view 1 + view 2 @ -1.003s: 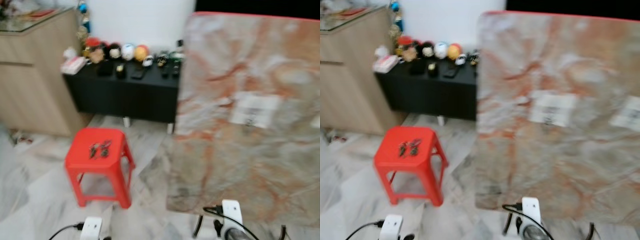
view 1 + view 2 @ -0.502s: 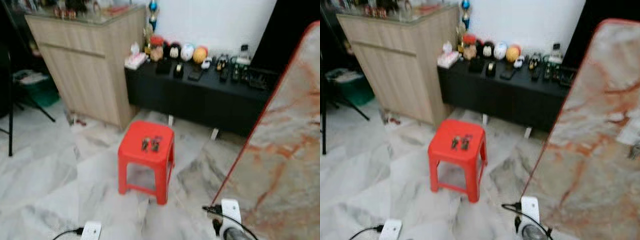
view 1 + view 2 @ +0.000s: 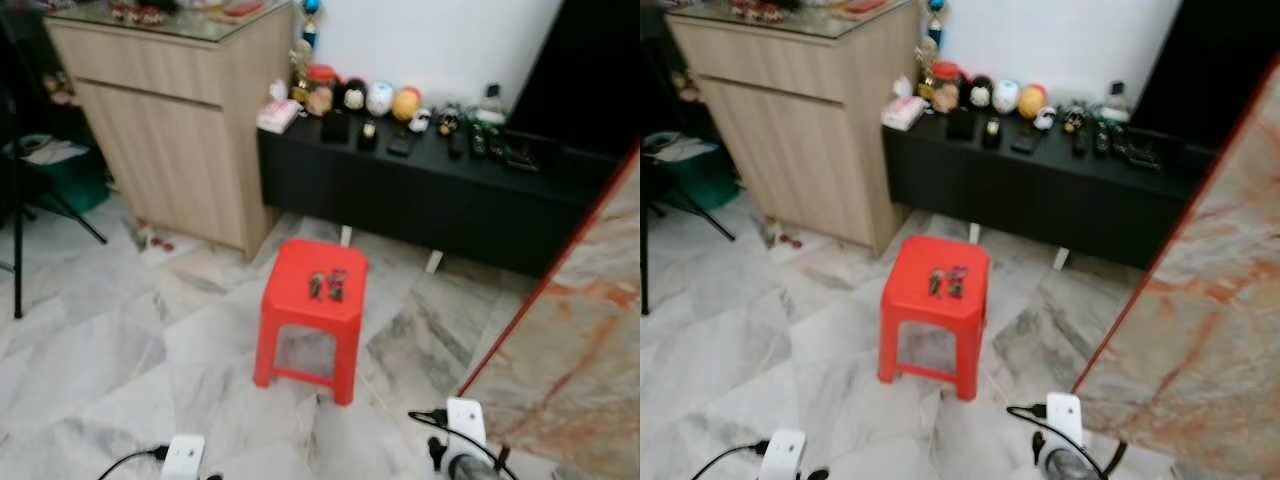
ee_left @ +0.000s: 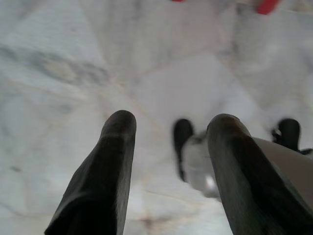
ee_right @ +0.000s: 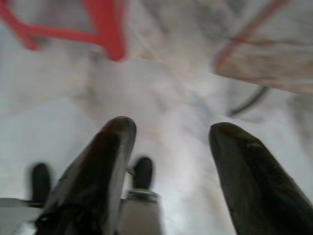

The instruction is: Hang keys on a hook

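You are looking down at a marble floor of grey-veined white tiles. At the right stands a large marble slab with orange veins and a red edge, leaning upright. At the upper left is a tall wooden cabinet with a glass top, and just beside it, against the white wall, runs a low black counter. Along the counter's back edge you see a row of small round figurines; toward its right end lie some dark gadgets, too blurred to name.

In the middle of the floor stands a red plastic stool, in front of the counter's left half. The keys lie on the stool's seat, near its centre, as two small dark bunches side by side.

Your left claw hangs over the bare floor, fingers spread and holding nothing. Your right claw is likewise released and empty, above the floor between a stool leg and the slab's bottom edge.
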